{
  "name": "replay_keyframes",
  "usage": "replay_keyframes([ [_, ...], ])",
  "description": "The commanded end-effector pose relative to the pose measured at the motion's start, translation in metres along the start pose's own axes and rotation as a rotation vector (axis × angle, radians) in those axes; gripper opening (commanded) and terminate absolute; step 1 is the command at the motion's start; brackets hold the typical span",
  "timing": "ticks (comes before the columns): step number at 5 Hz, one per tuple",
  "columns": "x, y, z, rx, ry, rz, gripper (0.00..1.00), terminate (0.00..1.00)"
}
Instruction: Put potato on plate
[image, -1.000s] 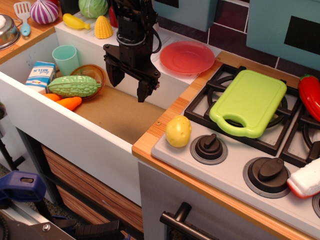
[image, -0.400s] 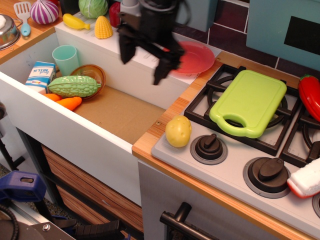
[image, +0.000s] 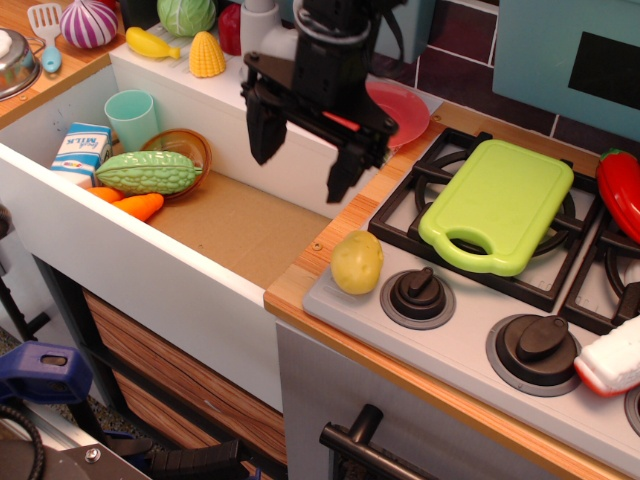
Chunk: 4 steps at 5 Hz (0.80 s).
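The pale yellow potato (image: 357, 262) lies on the stove's front left corner. The red-pink plate (image: 404, 108) sits on the white ledge behind the sink, partly hidden by my arm. My black gripper (image: 302, 160) hangs open and empty above the sink's right edge, its two fingers spread wide, up and to the left of the potato and in front of the plate.
The sink (image: 240, 225) holds a green gourd (image: 148, 172), carrot (image: 130, 205), milk carton (image: 80, 150), teal cup (image: 132, 118) and orange bowl (image: 185, 145). A green cutting board (image: 495, 205) lies on the stove. Corn (image: 206, 55) and squash (image: 150, 44) sit on the back ledge.
My gripper rose out of the sink, swung right toward the plate, and has now come down and forward, closer to the potato. It stayed open. The potato has not moved.
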<state>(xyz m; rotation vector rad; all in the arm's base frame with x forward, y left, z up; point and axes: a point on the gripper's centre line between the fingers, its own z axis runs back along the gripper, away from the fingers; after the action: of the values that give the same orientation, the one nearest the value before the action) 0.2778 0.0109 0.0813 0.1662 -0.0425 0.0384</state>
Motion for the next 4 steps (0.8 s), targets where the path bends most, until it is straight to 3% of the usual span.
replay_keyframes([
  [1,-0.004,-0.023,0.025,-0.019,-0.095,0.033,1.0,0.0],
  [3,0.003,-0.035,0.002,-0.081,-0.086,0.055,1.0,0.0],
  [4,0.008,-0.033,-0.008,-0.078,-0.078,0.063,1.0,0.0],
])
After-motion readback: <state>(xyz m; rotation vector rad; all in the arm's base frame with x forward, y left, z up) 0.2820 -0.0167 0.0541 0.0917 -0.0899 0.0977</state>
